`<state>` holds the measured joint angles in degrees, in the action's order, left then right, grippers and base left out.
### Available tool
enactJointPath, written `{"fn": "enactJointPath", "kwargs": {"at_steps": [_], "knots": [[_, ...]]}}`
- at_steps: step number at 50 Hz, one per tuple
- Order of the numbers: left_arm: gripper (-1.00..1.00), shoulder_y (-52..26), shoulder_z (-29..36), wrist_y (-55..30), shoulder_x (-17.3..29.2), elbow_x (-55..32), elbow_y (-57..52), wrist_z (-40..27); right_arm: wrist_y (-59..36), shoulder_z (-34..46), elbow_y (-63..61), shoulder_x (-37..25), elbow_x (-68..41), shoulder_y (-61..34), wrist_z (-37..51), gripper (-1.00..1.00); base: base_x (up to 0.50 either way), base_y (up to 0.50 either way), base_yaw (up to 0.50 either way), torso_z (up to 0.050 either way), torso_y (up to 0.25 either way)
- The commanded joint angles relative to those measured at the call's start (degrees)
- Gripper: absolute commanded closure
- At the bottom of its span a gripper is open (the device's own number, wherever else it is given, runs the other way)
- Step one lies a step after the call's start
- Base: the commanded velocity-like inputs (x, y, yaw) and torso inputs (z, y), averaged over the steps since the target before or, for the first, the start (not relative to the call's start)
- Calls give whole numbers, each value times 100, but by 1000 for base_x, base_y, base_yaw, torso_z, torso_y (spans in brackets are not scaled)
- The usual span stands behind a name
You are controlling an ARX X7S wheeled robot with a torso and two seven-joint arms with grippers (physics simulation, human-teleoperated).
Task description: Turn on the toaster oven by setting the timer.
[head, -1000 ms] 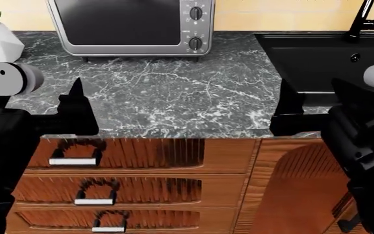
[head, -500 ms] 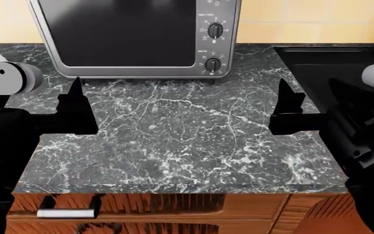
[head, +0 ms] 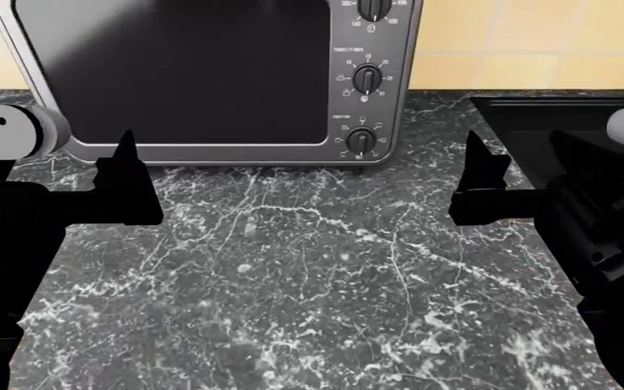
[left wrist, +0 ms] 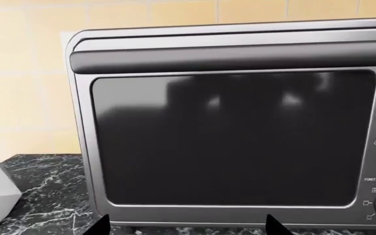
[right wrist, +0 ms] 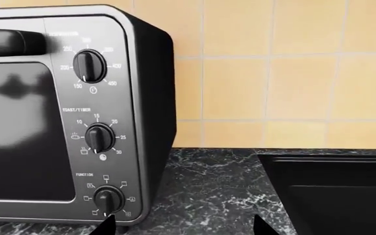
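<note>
In the head view the left gripper [head: 127, 183] is held spread and empty at about 9 o'clock, and the toaster oven [head: 182, 73] is set at 12 o'clock at the back of the marble counter [head: 312, 284]. The right gripper [head: 480, 187], likewise spread and empty at 3 o'clock, is judged best suited. The middle knob [right wrist: 99, 137], marked as the timer, should be approached squarely, pinched across its ridge and turned clockwise.

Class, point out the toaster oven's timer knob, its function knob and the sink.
timer knob [right wrist: 99, 137], right wrist view, on the knob's black grip.
function knob [right wrist: 108, 199], right wrist view, on the knob's face.
sink [right wrist: 344, 196], right wrist view, on its dark inner wall.
</note>
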<state>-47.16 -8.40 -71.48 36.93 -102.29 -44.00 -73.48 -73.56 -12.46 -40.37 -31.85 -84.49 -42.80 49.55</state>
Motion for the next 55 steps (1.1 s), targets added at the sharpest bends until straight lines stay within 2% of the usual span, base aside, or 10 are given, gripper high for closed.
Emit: {"fn": "enactJointPath", "kwargs": {"at_steps": [1,10,13,17,24,36,55], "knots": [[-100,7,34,50,39,18,-22,14,50,26,-10,-44,-84,-3,50,-100,0,0,0,0,0],[-100,12,61,92,68,26,-31,18,39,87,30,-107,-241,-101,188,-100,0,0,0,0,0],[-100,4,79,101,68,39,-28,25,-10,208,138,-264,-928,-448,764,-100,0,0,0,0,0],[-100,-5,97,121,74,43,-30,23,104,1003,534,-725,-2496,-1269,1943,-100,0,0,0,0,0],[-100,2,98,165,111,29,-34,16,561,1837,719,-930,-3598,-1686,2897,-100,0,0,0,0,0],[-100,-35,157,198,98,130,28,78,947,2266,762,-752,-3737,-1875,3332,-100,0,0,0,0,0],[-100,77,149,305,168,89,-40,81,1238,2512,556,-231,-3273,-1971,3349,-100,0,0,0,0,0]]}}
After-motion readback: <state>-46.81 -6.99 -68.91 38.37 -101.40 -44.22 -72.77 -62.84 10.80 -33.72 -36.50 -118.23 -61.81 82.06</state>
